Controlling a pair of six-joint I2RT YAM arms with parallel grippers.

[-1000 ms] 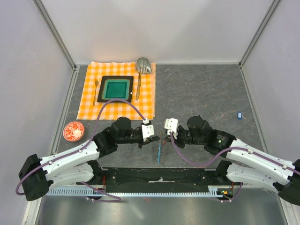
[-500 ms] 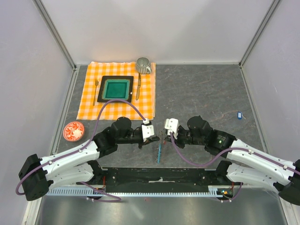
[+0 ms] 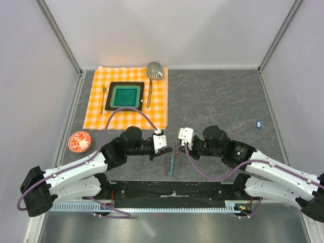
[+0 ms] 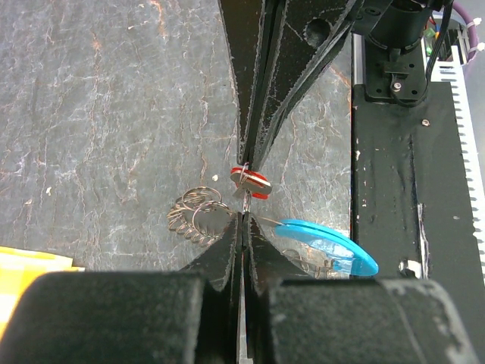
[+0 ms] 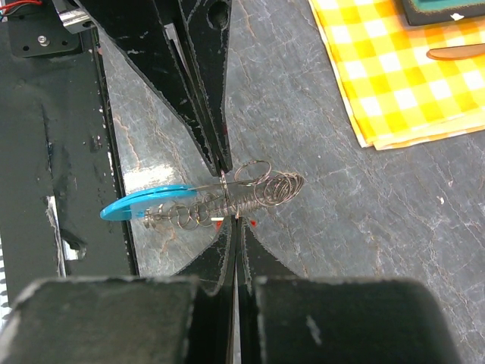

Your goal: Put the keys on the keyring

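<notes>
My two grippers meet tip to tip over the dark table near its front. My left gripper (image 3: 167, 146) (image 4: 244, 216) is shut on the keyring's thin wire. The keyring (image 4: 195, 216) (image 5: 261, 191) is a loose metal coil with a light-blue strip (image 4: 326, 246) (image 5: 144, 203) (image 3: 172, 164) hanging toward the front edge. My right gripper (image 3: 177, 146) (image 5: 233, 220) is shut on the red key (image 4: 251, 180), held right against the coil; only red slivers show beside its tips in the right wrist view. The blue key (image 3: 258, 123) lies alone at the far right.
An orange checked cloth (image 3: 98, 119) at the back left carries a green plate (image 3: 125, 95), a fork, a knife and a metal cup (image 3: 154, 70). A red-patterned saucer (image 3: 79, 141) sits at the left edge. The black base rail (image 3: 172, 190) runs just below the grippers.
</notes>
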